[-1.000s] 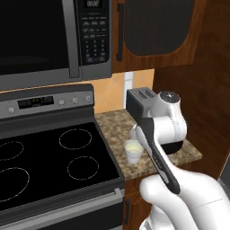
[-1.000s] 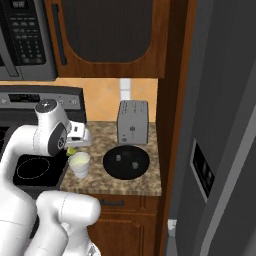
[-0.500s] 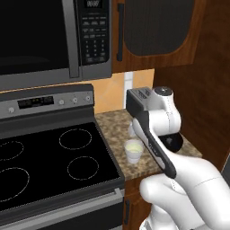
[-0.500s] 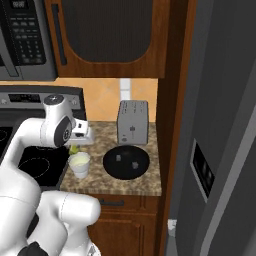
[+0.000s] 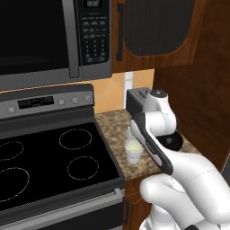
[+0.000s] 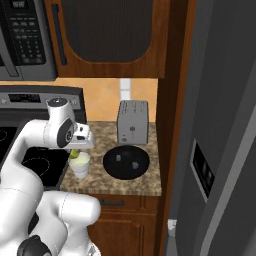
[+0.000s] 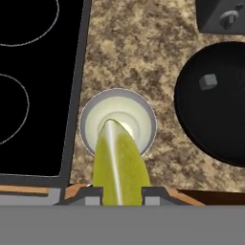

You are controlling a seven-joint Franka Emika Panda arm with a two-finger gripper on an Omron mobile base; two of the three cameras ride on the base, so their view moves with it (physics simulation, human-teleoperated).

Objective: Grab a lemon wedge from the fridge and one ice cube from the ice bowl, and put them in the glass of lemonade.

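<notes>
My gripper [image 7: 122,194] is shut on the lemon wedge [image 7: 119,162], a yellow-green sliver whose tip points down over the glass of lemonade [image 7: 86,125]. The whitish glass [image 6: 80,167] stands on the granite counter beside the stove, and the wedge [image 6: 74,154] hangs just above its rim under my gripper [image 6: 76,149]. In the left base view my arm hides the hand above the glass [image 5: 133,153]. The black ice bowl [image 7: 215,129] lies to the right with two ice cubes [image 7: 207,81] in it. The grey fridge [image 6: 220,150] stands at the far right.
A grey toaster [image 6: 132,122] stands behind the ice bowl [image 6: 126,162] against the wall. The black stove top [image 5: 49,157] borders the counter on the left, under a microwave [image 5: 45,36]. A wooden cabinet side separates counter and fridge.
My arm has swung its upper joints over, and the hand has sunk a little toward the glass with the wedge still held. Glass, bowl and toaster have not moved.
</notes>
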